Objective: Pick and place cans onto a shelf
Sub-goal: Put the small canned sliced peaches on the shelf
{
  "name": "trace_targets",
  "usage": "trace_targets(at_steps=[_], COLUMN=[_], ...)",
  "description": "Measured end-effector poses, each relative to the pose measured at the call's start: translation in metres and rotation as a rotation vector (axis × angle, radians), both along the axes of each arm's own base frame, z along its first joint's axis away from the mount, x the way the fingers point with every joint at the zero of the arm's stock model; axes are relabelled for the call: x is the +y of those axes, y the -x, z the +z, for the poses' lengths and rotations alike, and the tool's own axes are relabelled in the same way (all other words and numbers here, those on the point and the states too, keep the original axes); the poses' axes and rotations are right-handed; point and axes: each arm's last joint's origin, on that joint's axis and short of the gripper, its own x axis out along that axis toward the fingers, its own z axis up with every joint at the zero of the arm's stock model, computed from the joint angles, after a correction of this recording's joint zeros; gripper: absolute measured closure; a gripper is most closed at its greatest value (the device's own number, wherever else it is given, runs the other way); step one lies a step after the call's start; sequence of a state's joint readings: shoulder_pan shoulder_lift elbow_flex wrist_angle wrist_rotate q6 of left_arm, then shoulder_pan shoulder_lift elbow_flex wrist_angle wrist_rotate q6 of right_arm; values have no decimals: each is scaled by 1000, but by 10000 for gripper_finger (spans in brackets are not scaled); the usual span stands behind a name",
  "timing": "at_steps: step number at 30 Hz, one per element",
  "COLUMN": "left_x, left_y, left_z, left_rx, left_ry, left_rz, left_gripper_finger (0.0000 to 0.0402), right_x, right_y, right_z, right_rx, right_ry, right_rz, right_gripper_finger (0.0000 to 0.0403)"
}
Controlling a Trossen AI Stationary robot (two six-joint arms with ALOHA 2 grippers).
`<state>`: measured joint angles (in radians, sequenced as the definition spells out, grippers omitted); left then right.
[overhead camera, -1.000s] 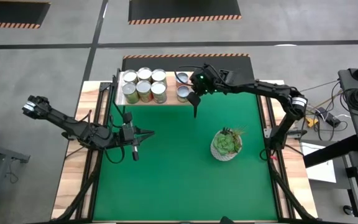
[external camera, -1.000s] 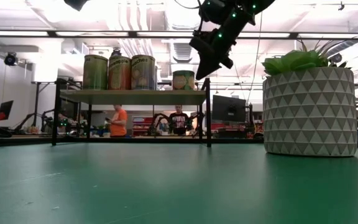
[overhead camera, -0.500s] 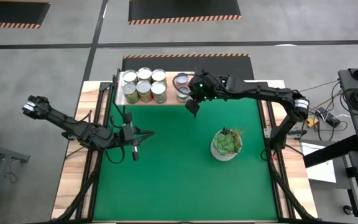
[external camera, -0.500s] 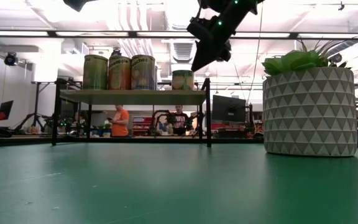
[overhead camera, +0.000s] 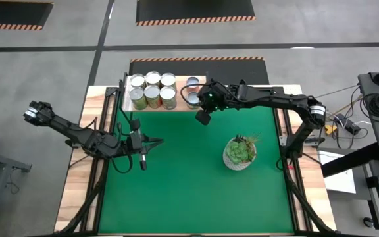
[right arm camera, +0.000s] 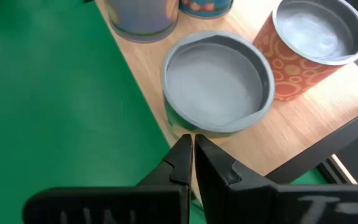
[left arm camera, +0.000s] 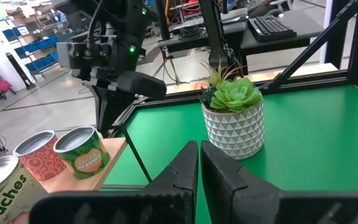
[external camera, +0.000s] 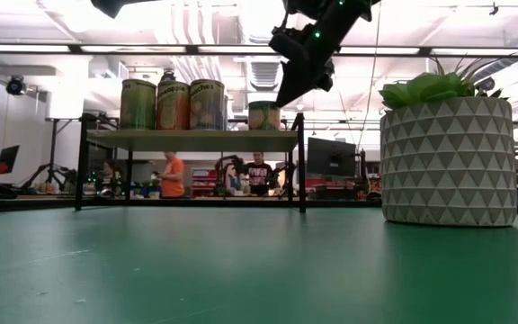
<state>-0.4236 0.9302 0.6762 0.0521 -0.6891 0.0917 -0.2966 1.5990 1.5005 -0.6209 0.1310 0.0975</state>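
Right pincer [right arm camera: 189, 163], closed, hovers by round silvery-topped cans [right arm camera: 219, 83] on wooden shelf [right arm camera: 291, 134].

White potted plant [overhead camera: 240, 153] on green mat [overhead camera: 176, 191]; people [external camera: 171, 175] behind.

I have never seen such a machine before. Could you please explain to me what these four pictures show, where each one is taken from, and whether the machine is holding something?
It is a robot with two dark arms at a table covered by a green mat. Each arm ends in a two-finger claw. One picture looks straight down, one looks level across the table, and two come from cameras on the arms' wrists.

At the far edge stands a low wooden shelf with eight cans on it. A white pot with a green plant stands on the mat.

The right claw hangs in the air by the shelf's front edge, near the two cans at its right end. The left claw waits high over the mat's left side. Both claws are shut and hold nothing.
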Motion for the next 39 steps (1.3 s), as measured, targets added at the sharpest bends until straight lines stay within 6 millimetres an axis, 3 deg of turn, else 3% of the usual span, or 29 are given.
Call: trace_targets(at_steps=[15,25,30,34,39], left_x=[0,0,0,0,0], left_y=[0,0,0,0,0], left_z=[0,0,0,0,0], left_rx=[1,1,1,4,5], left_ry=[0,0,0,-11,-14], left_rz=[0,0,0,-2,-2], left_gripper_finger=[402,402,402,402,402], right_x=[-5,-15,-11,-10,-13], right_y=[-10,0,4,-2,-11], right_z=[-22,-11,6,15,12], right_rx=[61,66,-22,-145,-203], right_ry=[51,116,130,113,84], right_rz=[-6,-81,-90,-35,24], right_gripper_finger=[394,394,394,394,394])
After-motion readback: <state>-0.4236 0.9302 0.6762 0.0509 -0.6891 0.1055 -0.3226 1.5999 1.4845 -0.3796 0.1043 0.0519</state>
